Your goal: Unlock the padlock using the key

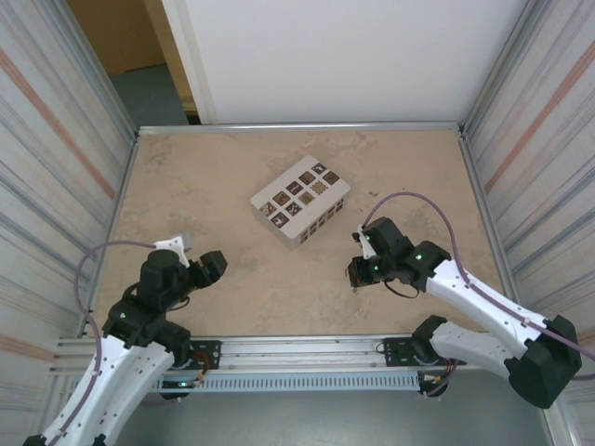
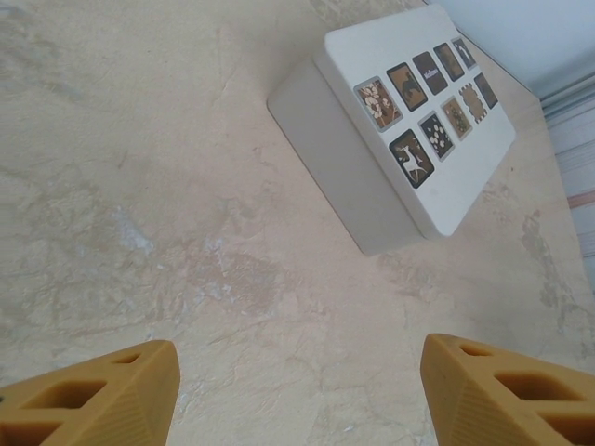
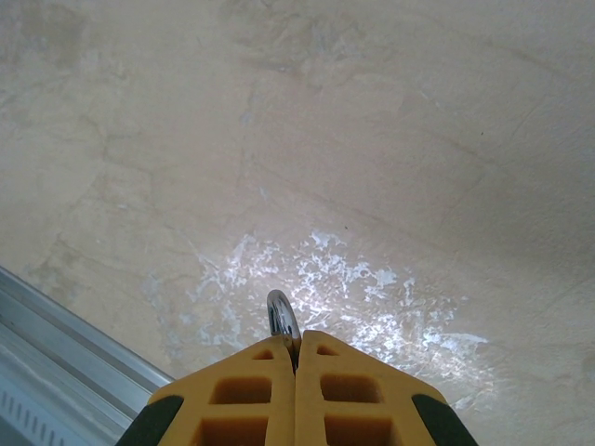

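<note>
My right gripper (image 3: 296, 339) is shut on a thin shiny piece of metal, which I take for the padlock's shackle. Its rounded end sticks out between the yellow fingertips, just above the bare tabletop. From above, this gripper (image 1: 357, 271) hangs low over the table right of centre. The left gripper (image 2: 297, 390) is open, its two yellow fingers (image 2: 102, 395) wide apart with nothing between them. It hovers over the table at the near left (image 1: 216, 265). The rest of the padlock is out of view.
A white box (image 1: 300, 200) with several dark picture tiles on top lies mid-table, also ahead of the left gripper (image 2: 418, 121). A metal rail (image 3: 65, 344) runs along the near edge. Corrugated walls (image 1: 56, 139) close in both sides.
</note>
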